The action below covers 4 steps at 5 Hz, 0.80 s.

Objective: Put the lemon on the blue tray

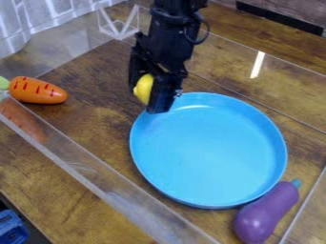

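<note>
The black pincer (152, 91) points down, closed on the lemon (144, 88), whose yellow side shows between its jaws. It holds the fruit clear of the wooden table (90, 133), right at the upper left rim of the blue tray (211, 150), which spreads out below and to the right of it. Well off to the left of the pincer lies an orange carrot (36, 91). Far below and to the right, past the tray, rests a purple eggplant (266, 214), touching the tray's rim.

Lemon (144, 88) half hidden between gripper (155, 92) fingers, arm cut off at top edge, carrot (34, 91) leaves cropped left
</note>
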Motion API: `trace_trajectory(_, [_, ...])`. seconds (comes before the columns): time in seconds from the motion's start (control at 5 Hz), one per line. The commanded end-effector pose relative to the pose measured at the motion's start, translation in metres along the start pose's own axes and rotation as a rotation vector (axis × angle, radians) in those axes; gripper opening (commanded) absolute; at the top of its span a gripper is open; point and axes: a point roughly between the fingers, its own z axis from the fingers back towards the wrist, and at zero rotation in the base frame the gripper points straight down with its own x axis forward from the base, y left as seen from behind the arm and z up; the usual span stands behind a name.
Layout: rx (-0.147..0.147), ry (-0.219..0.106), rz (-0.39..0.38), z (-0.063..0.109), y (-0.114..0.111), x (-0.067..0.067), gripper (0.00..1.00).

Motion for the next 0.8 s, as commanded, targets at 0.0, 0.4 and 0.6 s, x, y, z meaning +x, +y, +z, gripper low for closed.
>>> trace_trajectory(0.0, [0.042,-0.073,0.010,0.019,-0.011,0.002,0.00])
trace_trajectory(0.4, [0.058,-0.065,0.039,0.033,-0.010,-0.006,0.00])
trace_trajectory(0.6, [0.067,-0.060,0.048,0.039,-0.011,-0.011,0.00])
